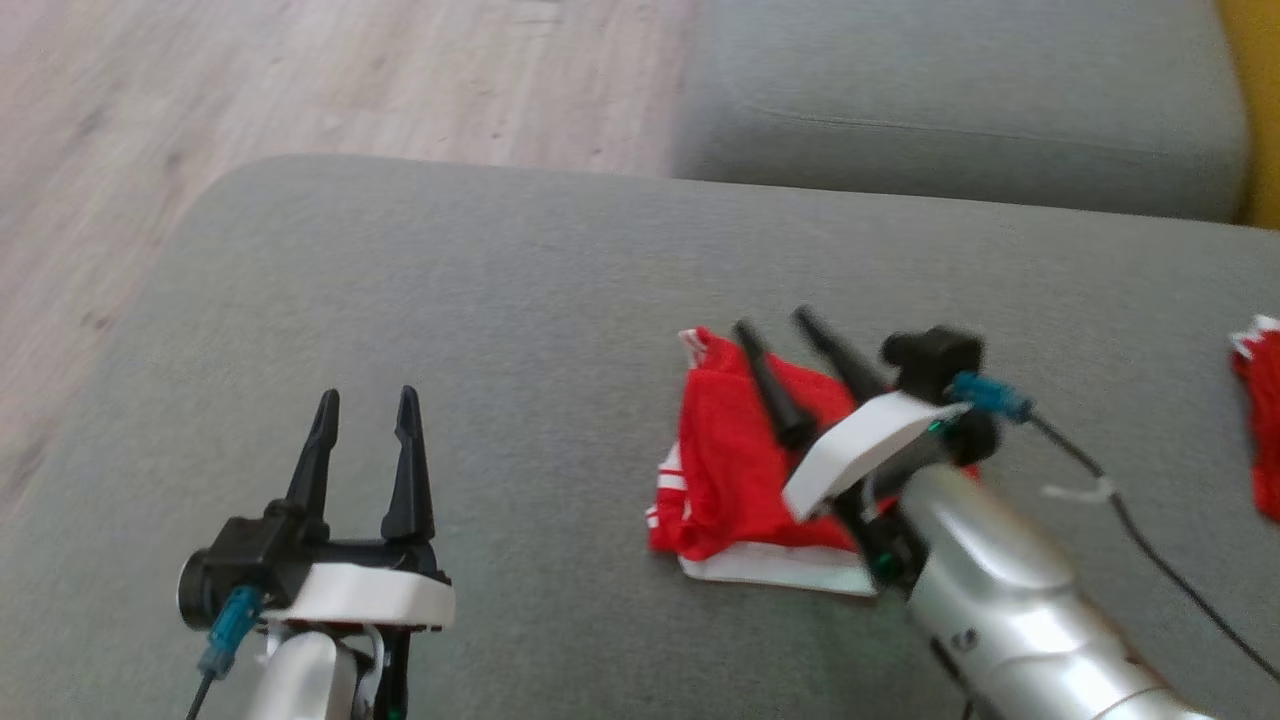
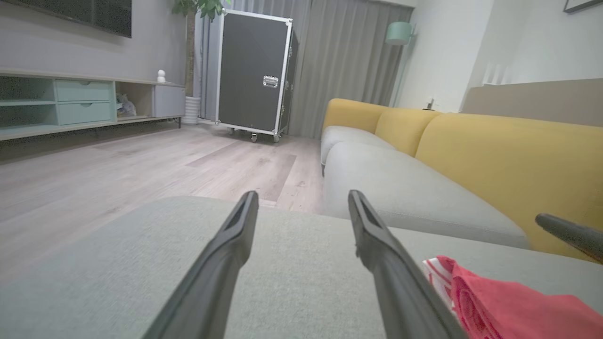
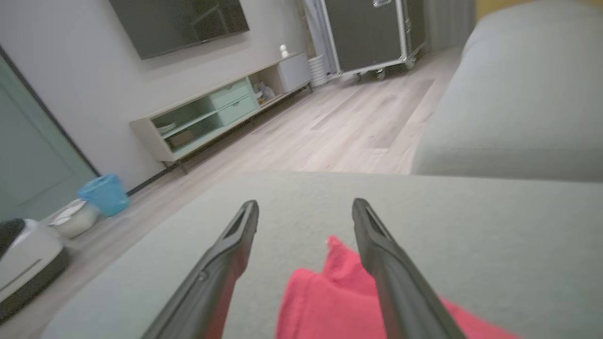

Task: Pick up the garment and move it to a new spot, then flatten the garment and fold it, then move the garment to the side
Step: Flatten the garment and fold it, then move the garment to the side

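The right end effector (image 1: 775, 322) hangs wide open and empty over the folded red garment (image 1: 725, 480).

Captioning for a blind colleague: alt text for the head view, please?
The open right gripper hangs over a folded red garment with white trim on a grey sofa cushion. The open left gripper hovers at lower left.

Home living room: yellow-backed sofa (image 2: 494, 155), wall television (image 3: 179, 23), low shelf (image 3: 212, 110), wooden floor (image 2: 141, 165).
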### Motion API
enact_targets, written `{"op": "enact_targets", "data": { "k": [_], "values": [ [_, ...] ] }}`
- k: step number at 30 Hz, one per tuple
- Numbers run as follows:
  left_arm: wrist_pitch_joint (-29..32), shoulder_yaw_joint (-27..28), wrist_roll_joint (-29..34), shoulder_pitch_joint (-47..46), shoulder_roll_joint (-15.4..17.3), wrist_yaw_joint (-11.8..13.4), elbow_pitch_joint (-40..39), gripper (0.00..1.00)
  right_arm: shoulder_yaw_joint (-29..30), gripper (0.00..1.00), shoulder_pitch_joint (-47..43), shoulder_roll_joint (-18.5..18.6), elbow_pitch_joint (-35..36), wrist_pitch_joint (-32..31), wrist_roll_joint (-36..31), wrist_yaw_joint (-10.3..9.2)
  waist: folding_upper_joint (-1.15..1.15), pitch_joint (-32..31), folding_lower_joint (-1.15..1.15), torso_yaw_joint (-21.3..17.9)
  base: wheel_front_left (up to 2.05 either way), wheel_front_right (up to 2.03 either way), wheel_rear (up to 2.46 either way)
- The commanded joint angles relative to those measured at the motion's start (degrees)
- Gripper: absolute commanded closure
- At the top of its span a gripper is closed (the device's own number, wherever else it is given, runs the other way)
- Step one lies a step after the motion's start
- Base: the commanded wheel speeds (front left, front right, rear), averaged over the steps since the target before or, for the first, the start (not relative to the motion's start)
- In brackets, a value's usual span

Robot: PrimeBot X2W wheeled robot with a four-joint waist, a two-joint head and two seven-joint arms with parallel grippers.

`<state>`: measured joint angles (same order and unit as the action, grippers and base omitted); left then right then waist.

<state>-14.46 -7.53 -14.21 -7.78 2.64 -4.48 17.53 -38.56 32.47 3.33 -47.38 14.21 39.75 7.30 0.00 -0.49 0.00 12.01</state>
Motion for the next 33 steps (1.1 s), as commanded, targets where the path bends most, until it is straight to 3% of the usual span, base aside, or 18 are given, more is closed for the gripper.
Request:
{"op": "enact_targets", "data": {
  "k": [1, 8, 15, 22, 33],
  "values": [
    [-0.54, 1.79, -0.16, -1.98, 0.24, 0.41, -2.43, 0.00, 1.91, 0.00, 1.04, -0.44, 1.23, 0.77, -3.26, 0.19, 0.00, -0.40, 0.00, -1.89, 0.00, 0.00, 0.00],
    [-0.54, 1.94, -0.56, -1.41, 0.24, 0.99, -3.93, 0.00, 22.53, 0.00, -6.14, 1.74, 10.31, 0.78, -24.92, 0.19, 0.00, -0.42, 0.00, -6.46, 0.00, 0.00, 0.00],
    [-0.54, 2.39, -1.05, -0.95, 0.24, 1.53, -4.69, 0.00, 35.15, 0.00, -15.78, 0.64, 21.83, 0.78, -34.93, 0.19, 0.00, -0.10, 0.00, -10.15, 0.00, 0.00, 0.00],
    [-0.54, 2.10, -1.02, -0.28, 0.24, 2.05, -4.89, 0.00, 39.26, 0.00, -22.35, -0.35, 27.88, 0.78, -37.19, 0.19, 0.00, 0.32, 0.00, -12.07, 0.00, 0.00, 0.00],
    [-0.54, 2.47, -0.39, 0.19, 0.24, 1.92, -2.68, 0.00, 39.81, 0.00, -24.88, -0.44, 29.78, 0.78, -35.01, 0.19, 0.00, 0.68, 0.00, -12.11, 0.00, 0.00, 0.00]
  ]
}}
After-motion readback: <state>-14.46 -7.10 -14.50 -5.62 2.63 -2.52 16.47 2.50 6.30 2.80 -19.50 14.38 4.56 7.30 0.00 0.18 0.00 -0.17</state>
